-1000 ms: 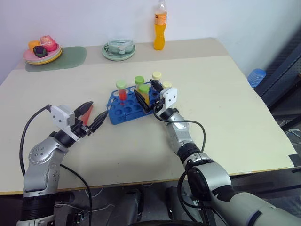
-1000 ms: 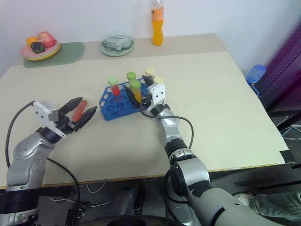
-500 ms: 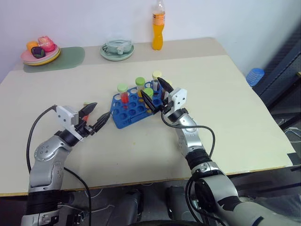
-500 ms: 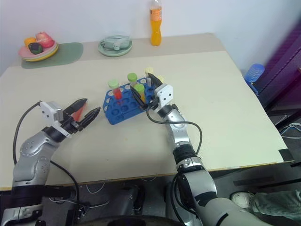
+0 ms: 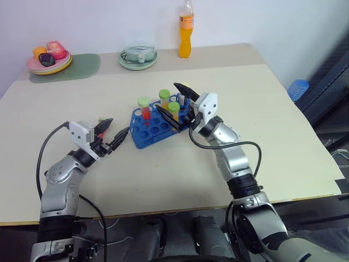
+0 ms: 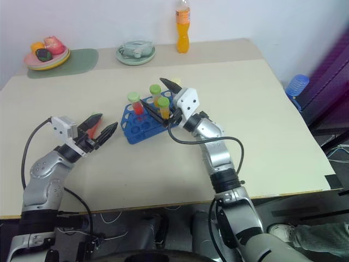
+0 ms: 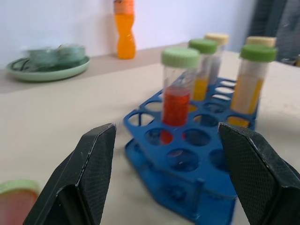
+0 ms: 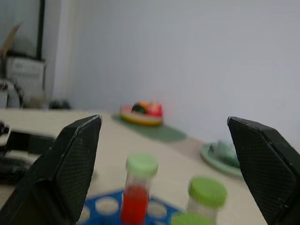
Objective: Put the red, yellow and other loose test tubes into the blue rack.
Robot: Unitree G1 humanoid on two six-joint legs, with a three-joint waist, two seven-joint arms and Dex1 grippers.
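even, bright, diffuse light across the table (image 5: 256,109), no hard glare. shadows are soft and short: a faint one under the blue rack (image 5: 155,123), a thin one under my right gripper (image 5: 173,105). head views are sharp in the middle, with a purple colour fringe down the right edge in the right eye view. my left wrist view holds the rack in fair focus, but the orange bottle (image 7: 124,29) behind is soft. my right wrist view is blurry throughout, caps and the far plate (image 8: 141,114) smeared.
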